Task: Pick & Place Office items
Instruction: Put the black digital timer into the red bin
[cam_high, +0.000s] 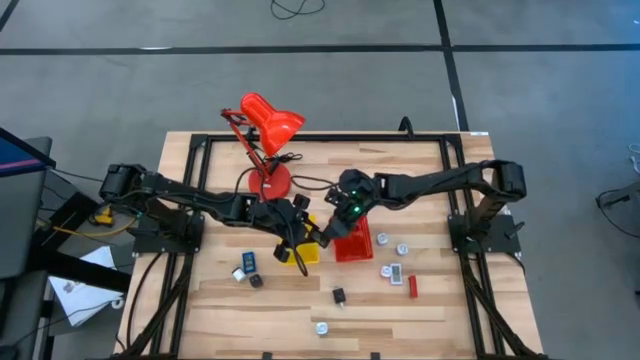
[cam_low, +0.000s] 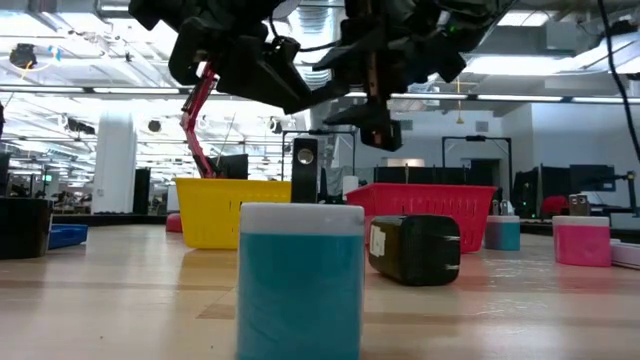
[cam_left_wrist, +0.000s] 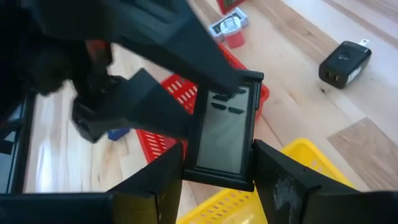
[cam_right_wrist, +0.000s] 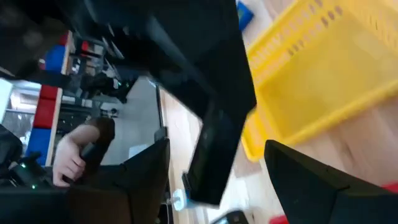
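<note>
A flat black item with a grey screen (cam_left_wrist: 222, 134) hangs in the air above the yellow tray (cam_high: 303, 254) and the red tray (cam_high: 354, 245). My left gripper (cam_left_wrist: 217, 171), reaching in from the table's left, is shut on it. My right gripper (cam_right_wrist: 217, 155) comes from the table's right and is open, one finger on each side of the same item (cam_right_wrist: 208, 158); whether they touch it cannot be told. Other small office items lie on the near half of the table: a blue piece (cam_high: 248, 263), black bits (cam_high: 339, 295), a red piece (cam_high: 412, 286) and silvery rounds (cam_high: 321, 326). My left gripper pinches the black item between its two fingers (cam_left_wrist: 158, 180), at the item's end nearest the wrist (cam_left_wrist: 217, 177). The fingers bear on its two long side edges. The item is lifted clear of the trays and sticks out beyond the fingers, screen toward the wrist camera.
A red desk lamp (cam_high: 268, 125) stands just behind the grippers, its base (cam_high: 270, 182) close to the left arm. Nearest the low camera stand a teal block (cam_low: 300, 280), a black charger (cam_low: 415, 250) and a pink block (cam_low: 583, 242). A person's hand (cam_right_wrist: 74, 163) shows beyond the table.
</note>
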